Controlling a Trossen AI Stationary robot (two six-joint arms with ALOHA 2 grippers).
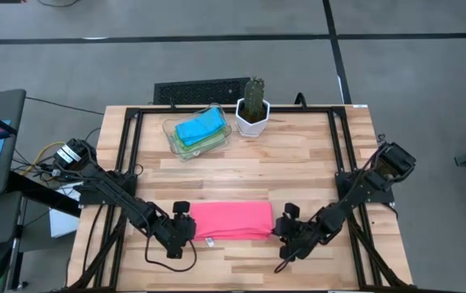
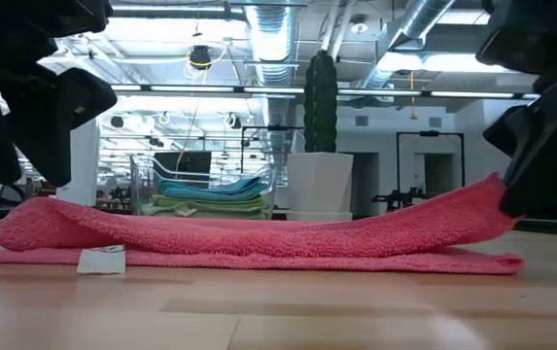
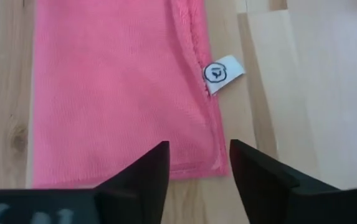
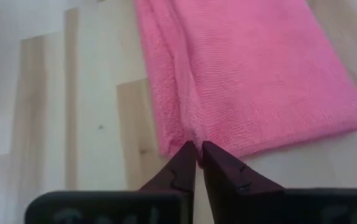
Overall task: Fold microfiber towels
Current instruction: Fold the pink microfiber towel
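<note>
Hot pink microfiber towel [image 1: 226, 220], folded into a long strip, lies across the near table edge, long axis running arm to arm. My left gripper [image 3: 198, 163] stands released just off its left end. My right gripper [image 4: 198, 151] pinches the right end, so it's nearer for the next fold.

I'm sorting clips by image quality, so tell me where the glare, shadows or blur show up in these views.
Low view: bright ceiling lights glare behind the cactus; both arms are dark, blurred shapes at the edges; the pink towel is sharp. High view: even light, soft shadows. Left wrist view: the left end effector is dark, the towel's tag is crisp. Right wrist view: the far table is washed out.
</note>
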